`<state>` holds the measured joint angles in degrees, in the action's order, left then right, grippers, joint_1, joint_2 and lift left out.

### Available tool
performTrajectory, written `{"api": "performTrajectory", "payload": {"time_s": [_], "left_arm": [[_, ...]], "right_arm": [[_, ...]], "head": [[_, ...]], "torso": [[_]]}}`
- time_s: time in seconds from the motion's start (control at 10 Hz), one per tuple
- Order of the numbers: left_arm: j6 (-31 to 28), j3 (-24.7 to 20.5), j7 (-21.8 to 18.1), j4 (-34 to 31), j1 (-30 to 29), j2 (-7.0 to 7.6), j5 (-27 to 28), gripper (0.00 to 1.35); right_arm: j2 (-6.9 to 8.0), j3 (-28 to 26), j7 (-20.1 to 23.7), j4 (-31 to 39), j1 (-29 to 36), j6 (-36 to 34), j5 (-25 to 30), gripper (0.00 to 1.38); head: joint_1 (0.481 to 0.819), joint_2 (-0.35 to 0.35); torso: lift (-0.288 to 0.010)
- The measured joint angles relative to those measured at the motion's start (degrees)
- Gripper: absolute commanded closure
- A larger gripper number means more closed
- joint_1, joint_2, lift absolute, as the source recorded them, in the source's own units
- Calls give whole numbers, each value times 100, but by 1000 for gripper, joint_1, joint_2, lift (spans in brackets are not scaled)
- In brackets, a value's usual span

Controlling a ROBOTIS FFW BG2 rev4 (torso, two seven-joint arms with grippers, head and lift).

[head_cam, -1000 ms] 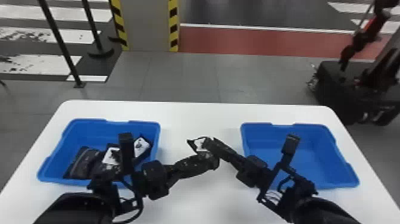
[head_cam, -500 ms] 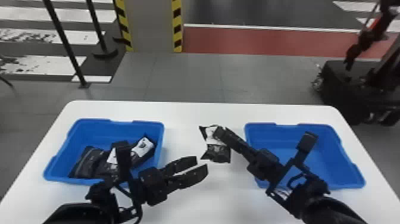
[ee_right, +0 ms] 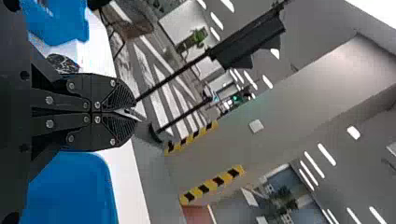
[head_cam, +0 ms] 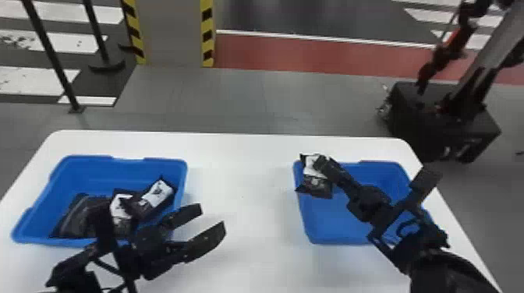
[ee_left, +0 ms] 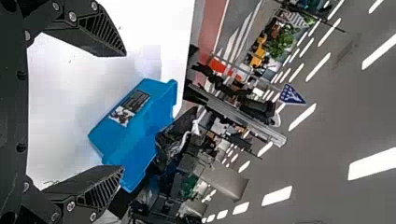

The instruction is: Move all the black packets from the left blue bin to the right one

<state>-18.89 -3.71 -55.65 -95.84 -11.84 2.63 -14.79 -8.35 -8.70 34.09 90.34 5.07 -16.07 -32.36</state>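
My right gripper [head_cam: 321,163] is shut on a black packet [head_cam: 315,187] with a white label, held over the left edge of the right blue bin [head_cam: 331,230]. In the right wrist view the right gripper [ee_right: 133,113] has its fingers together, with a bit of the packet [ee_right: 63,64] beside them. My left gripper [head_cam: 213,219] stands open and holds nothing, to the right of the left blue bin [head_cam: 89,171]. Several black packets [head_cam: 156,195] lie in that bin, partly hidden by the left arm. The left gripper [ee_left: 122,112] has widely parted fingers in the left wrist view.
The white table [head_cam: 241,175] has bare surface between the two bins. Behind it stand a striped pillar [head_cam: 169,35], black posts [head_cam: 50,58] and a dark wheeled machine [head_cam: 440,120] at the right.
My left gripper has opened, let go of the packet and drawn back to the left. My right gripper has carried the packet right, from mid-table to the right bin's edge.
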Motion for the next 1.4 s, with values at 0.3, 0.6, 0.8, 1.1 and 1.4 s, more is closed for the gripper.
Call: {"api": "performTrajectory", "payload": {"time_s": [0.3,0.6,0.8,1.1,1.4], "left_arm": [[-72,-695,2,-437,-238,0,255,177],[-156,-1256,237,-549,-137,1,885,177],[-296,-1515,271,-561,158,48,1834,185],[-424,-1426,313,-561,626,226,2989,186],[-876,-1032,318,-548,973,287,3646,186]], "right_arm": [[-298,-170,-372,-294,22,67,190,79],[-154,-289,-620,740,674,271,432,196],[57,-309,-613,1435,1188,365,382,213],[289,-231,-480,1959,1670,377,364,213],[343,-117,-431,2033,1778,370,303,213]], "head": [[695,-144],[695,-84],[695,-8],[695,60],[695,72]], "torso": [[-110],[-110],[-110],[-110],[-110]]}}
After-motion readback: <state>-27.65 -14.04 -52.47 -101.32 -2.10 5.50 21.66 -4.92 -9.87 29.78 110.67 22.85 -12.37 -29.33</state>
